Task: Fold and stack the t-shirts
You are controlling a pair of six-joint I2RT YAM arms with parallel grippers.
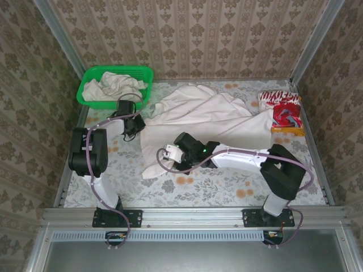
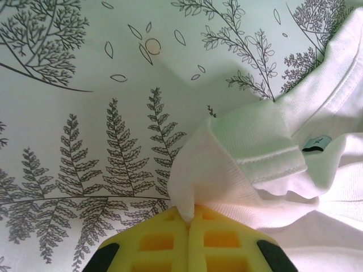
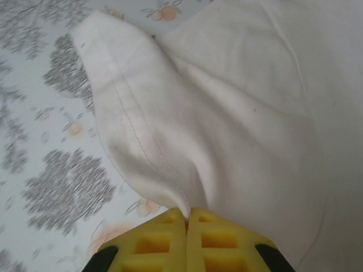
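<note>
An off-white t-shirt (image 1: 210, 116) lies spread and rumpled across the middle of the table. At its left edge, my left gripper (image 1: 135, 129) is shut on it. In the left wrist view the yellow fingers (image 2: 190, 218) pinch a corner of the shirt (image 2: 283, 136). My right gripper (image 1: 163, 154) is at the shirt's near left corner. In the right wrist view it (image 3: 187, 214) is shut on a fold of the stitched hem (image 3: 142, 141). A folded red-and-white t-shirt (image 1: 281, 107) lies at the far right.
A green mesh basket (image 1: 91, 79) stands at the far left corner with a crumpled white shirt (image 1: 116, 86) in it. Metal rails border the table on the left, right and near sides. Bare patterned tablecloth (image 1: 227, 187) shows along the near side.
</note>
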